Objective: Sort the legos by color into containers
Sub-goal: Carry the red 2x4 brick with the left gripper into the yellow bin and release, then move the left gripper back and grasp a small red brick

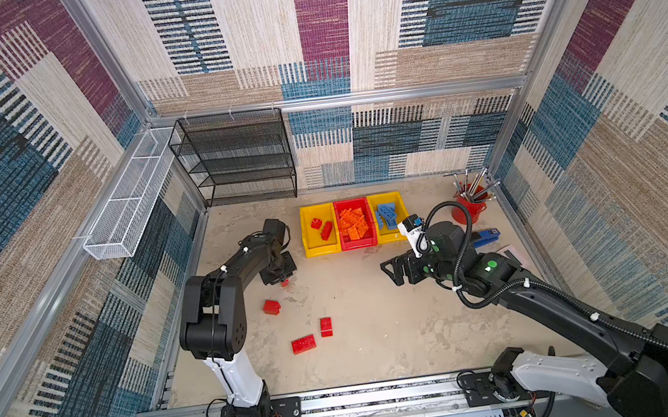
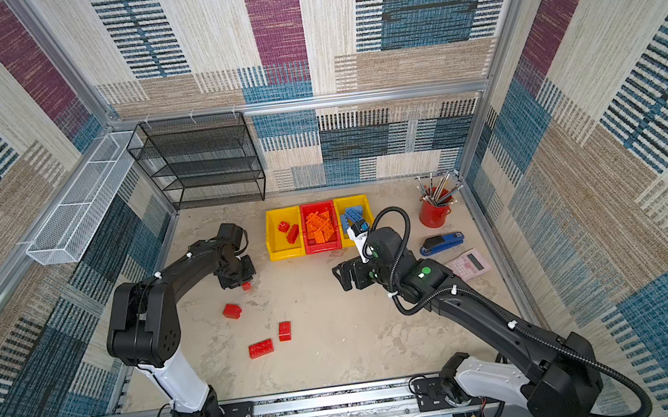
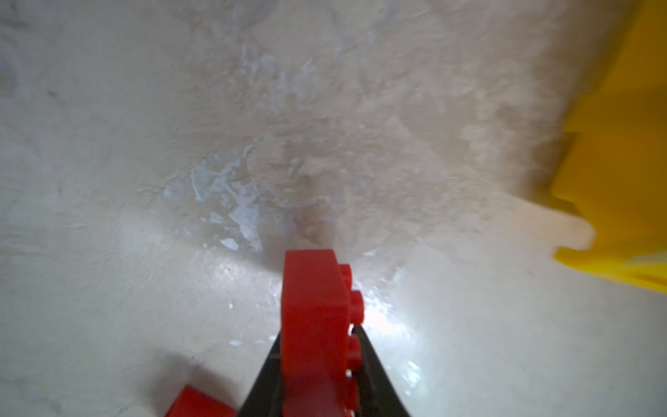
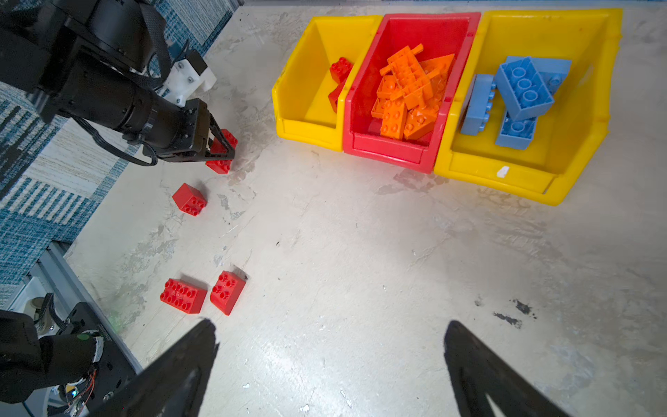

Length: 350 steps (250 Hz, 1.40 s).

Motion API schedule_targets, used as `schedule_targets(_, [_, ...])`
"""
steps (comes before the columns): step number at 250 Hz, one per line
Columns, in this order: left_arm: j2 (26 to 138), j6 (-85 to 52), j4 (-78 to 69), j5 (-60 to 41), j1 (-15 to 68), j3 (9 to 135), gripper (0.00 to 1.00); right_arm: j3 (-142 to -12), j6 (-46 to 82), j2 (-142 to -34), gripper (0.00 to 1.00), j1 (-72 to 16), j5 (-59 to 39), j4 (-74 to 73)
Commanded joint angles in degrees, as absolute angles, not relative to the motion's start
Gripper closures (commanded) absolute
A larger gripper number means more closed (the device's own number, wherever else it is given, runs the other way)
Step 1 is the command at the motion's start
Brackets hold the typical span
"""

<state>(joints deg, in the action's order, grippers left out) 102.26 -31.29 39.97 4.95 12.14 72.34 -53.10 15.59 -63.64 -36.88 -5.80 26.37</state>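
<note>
My left gripper (image 1: 285, 280) is shut on a small red lego (image 3: 314, 317), held low over the floor left of the containers; the right wrist view shows the same grip (image 4: 222, 150). Three more red legos (image 1: 271, 307) (image 1: 326, 326) (image 1: 303, 344) lie loose on the floor. The left yellow container (image 1: 322, 251) holds red legos, the red container (image 1: 358, 244) orange ones, and the right yellow container (image 4: 577, 151) blue ones. My right gripper (image 4: 330, 332) hangs open and empty over bare floor in front of the containers.
A red cup of metal tools (image 1: 468, 210), a blue stapler (image 1: 485, 237) and a pink calculator (image 2: 469, 264) sit at the right wall. A black mesh shelf (image 1: 236, 160) stands at the back left, and a white wire basket (image 1: 130, 195) hangs on the left wall.
</note>
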Motion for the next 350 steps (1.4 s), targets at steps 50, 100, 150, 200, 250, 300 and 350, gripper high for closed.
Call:
schedule_targets(50, [105.6,-27.3,50.9,9.0,19.6,93.2,0.78,-51.0,17.3,-60.8,0.01,-36.9,-3.6,24.7])
schedule_targets(100, [117.2,-25.7,53.4,7.5,21.2,109.1,0.75,-51.4,17.2,-60.7,0.01,-36.7,-1.5,25.6])
schedule_targets(150, [129.7,-24.8,57.2,5.5,21.4,125.1,0.71,-52.1,17.9,-61.8,0.01,-36.6,-1.4,25.8])
schedule_targets(200, [138.2,-24.1,61.6,3.9,21.4,138.0,0.35,-52.3,18.2,-62.1,0.01,-36.4,-0.3,26.3])
schedule_targets(250, [132.2,-25.1,59.1,5.9,21.6,131.3,0.31,-53.1,17.7,-63.2,0.01,-36.4,-0.4,26.6])
schedule_targets(300, [109.4,-27.8,48.7,12.5,21.6,100.8,0.31,-53.3,16.7,-63.7,0.01,-36.4,-4.9,24.7])
schedule_targets(350, [87.3,-31.7,45.5,16.8,21.7,72.9,0.31,-52.4,16.2,-63.2,0.01,-36.5,-9.9,22.9])
